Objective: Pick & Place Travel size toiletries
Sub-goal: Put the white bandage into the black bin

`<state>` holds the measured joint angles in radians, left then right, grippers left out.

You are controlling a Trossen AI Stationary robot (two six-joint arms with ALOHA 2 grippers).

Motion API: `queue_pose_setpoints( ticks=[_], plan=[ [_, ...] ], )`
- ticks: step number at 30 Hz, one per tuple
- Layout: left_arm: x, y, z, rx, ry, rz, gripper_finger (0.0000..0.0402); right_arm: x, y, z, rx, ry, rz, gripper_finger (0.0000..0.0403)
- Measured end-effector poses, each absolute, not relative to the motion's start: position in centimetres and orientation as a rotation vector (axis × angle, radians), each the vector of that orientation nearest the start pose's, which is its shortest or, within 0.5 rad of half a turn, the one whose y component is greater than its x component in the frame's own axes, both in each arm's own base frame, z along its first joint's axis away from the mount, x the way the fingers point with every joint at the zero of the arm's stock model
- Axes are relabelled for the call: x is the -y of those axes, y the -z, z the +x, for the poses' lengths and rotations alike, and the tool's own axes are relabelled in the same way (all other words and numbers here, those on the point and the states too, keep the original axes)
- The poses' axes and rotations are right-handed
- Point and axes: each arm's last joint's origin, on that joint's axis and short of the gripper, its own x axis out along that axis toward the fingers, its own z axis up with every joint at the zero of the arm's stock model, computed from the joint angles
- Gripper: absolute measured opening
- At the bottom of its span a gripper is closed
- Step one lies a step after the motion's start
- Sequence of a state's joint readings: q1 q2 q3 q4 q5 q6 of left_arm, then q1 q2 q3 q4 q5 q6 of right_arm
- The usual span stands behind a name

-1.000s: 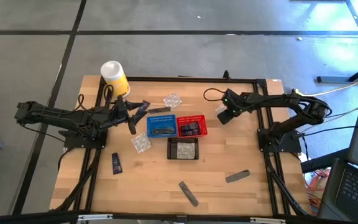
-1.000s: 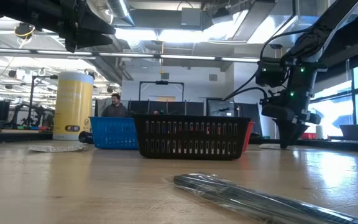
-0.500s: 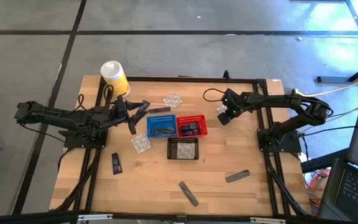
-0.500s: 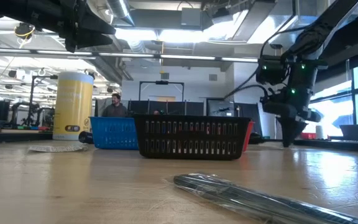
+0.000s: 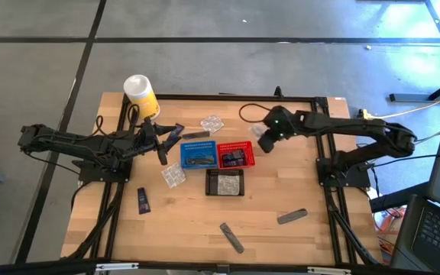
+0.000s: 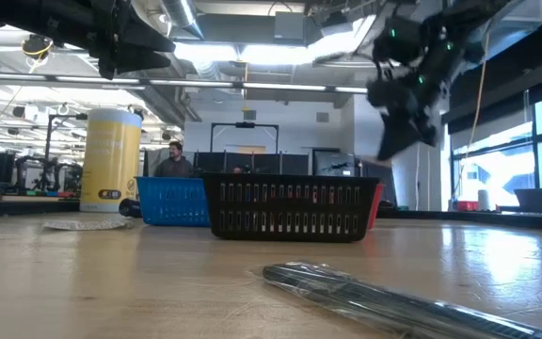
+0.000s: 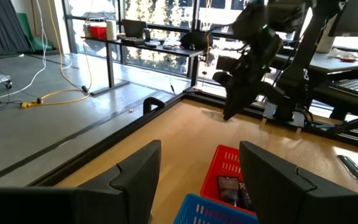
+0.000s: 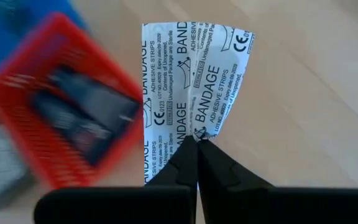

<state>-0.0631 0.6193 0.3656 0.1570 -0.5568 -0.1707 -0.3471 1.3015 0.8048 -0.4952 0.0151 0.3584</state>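
From above, the right gripper (image 5: pixel 260 137) hangs just beside the red basket (image 5: pixel 236 155), while the left gripper (image 5: pixel 161 142) waits by the blue basket (image 5: pixel 198 155). Across the tabletop, the right gripper shows up and to the right of the black basket (image 6: pixel 290 208). Seen past the right wrist, its fingers (image 8: pixel 194 163) pinch a folded white bandage packet (image 8: pixel 191 93) in the air beside the red basket; the left fingers (image 7: pixel 143 174) are spread apart, holding nothing.

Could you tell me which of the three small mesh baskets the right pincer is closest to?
The red mesh basket: the right pincer, shut on a white bandage packet, hangs just beside it.
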Motion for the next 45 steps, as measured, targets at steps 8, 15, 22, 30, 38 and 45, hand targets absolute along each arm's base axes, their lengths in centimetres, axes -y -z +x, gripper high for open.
queue_pose_setpoints(
  ticks=[8,15,22,30,38,45],
  plan=[
    [-0.6,-24.4,15.0,-0.051,-0.5,-0.137,0.0212,5.2,-22.5,26.4,-0.873,0.355,0.411,0.0],
    [-0.6,-24.4,15.0,-0.051,-0.5,-0.137,0.0212,3.6,-19.7,29.0,-0.908,0.285,0.387,0.0],
    [-0.6,-24.4,15.0,-0.051,-0.5,-0.137,0.0212,2.9,-17.3,29.8,-0.992,0.29,0.395,0.0],
    [-0.6,-24.4,15.0,-0.051,-0.5,-0.137,0.0212,2.9,-16.5,30.2,-1.007,0.292,0.394,0.0],
    [-0.6,-24.4,15.0,-0.052,-0.5,-0.137,0.0212,2.8,-16.6,30.3,-0.989,0.283,0.396,0.0],
    [-0.6,-24.4,15.0,-0.052,-0.5,-0.137,0.0212,2.6,-16.6,30.4,-0.986,0.272,0.389,0.0]
  ],
)
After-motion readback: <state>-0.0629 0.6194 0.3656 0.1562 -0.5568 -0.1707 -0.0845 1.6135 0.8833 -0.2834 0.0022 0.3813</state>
